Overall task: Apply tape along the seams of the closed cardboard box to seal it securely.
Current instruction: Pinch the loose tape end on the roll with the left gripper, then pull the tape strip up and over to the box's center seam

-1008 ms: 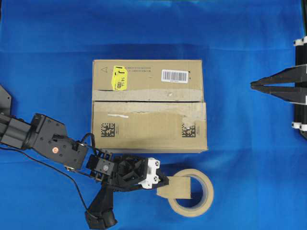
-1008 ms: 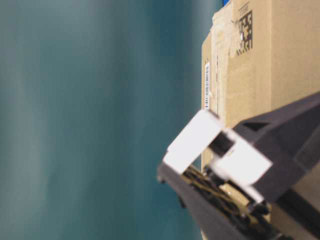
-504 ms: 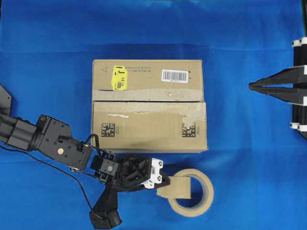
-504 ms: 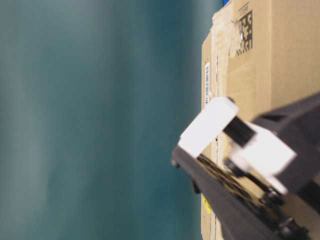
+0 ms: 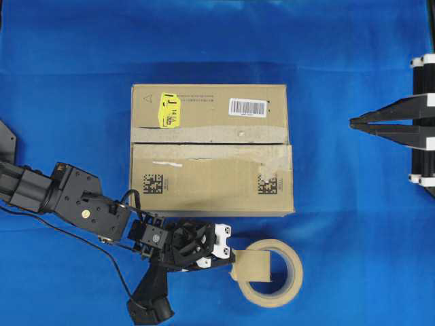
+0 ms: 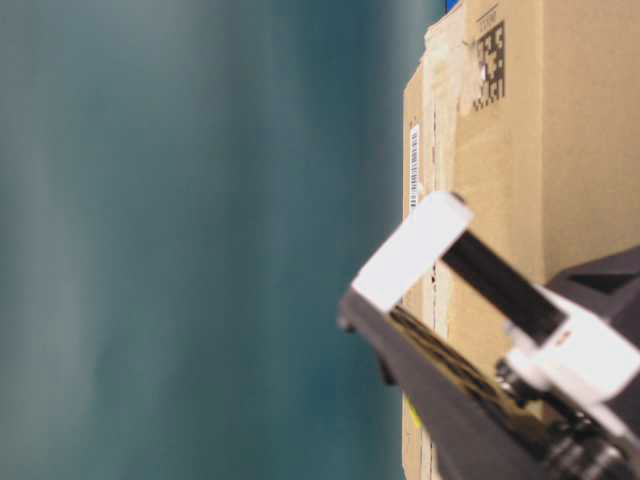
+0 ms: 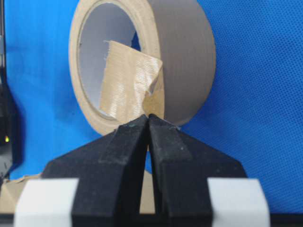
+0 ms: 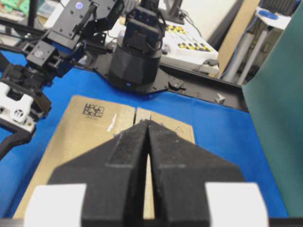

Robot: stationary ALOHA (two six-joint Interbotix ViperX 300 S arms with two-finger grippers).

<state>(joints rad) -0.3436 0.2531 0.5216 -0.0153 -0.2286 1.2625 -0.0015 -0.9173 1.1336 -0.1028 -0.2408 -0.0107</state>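
Note:
The cardboard box (image 5: pixel 211 180) lies flat mid-table, its seams (image 5: pixel 211 143) a dark slit edged by pale torn strips. In front of it the beige roll (image 5: pixel 297 272) lies on the cloth, and the tape (image 5: pixel 251 266) is a tan square piece across the roll's left rim. My left gripper (image 5: pixel 233 258) is shut on that piece's near edge. In the left wrist view the fingertips meet (image 7: pixel 148 116) under the curled tape (image 7: pixel 128 80), with the roll (image 7: pixel 189 56) behind. My right gripper (image 5: pixel 353 122) is shut and empty, hovering right of the box (image 8: pixel 80 137).
Blue cloth (image 5: pixel 353 224) covers the table. The box top carries a yellow sticker (image 5: pixel 168 110) and a white barcode label (image 5: pixel 247 107). The left arm (image 5: pixel 75 200) stretches along the front left. The arm base (image 8: pixel 137 61) stands beyond the box's far end.
My left gripper's jaws have closed onto the tape's edge after sliding slightly right toward the roll. The right gripper has drifted a little left.

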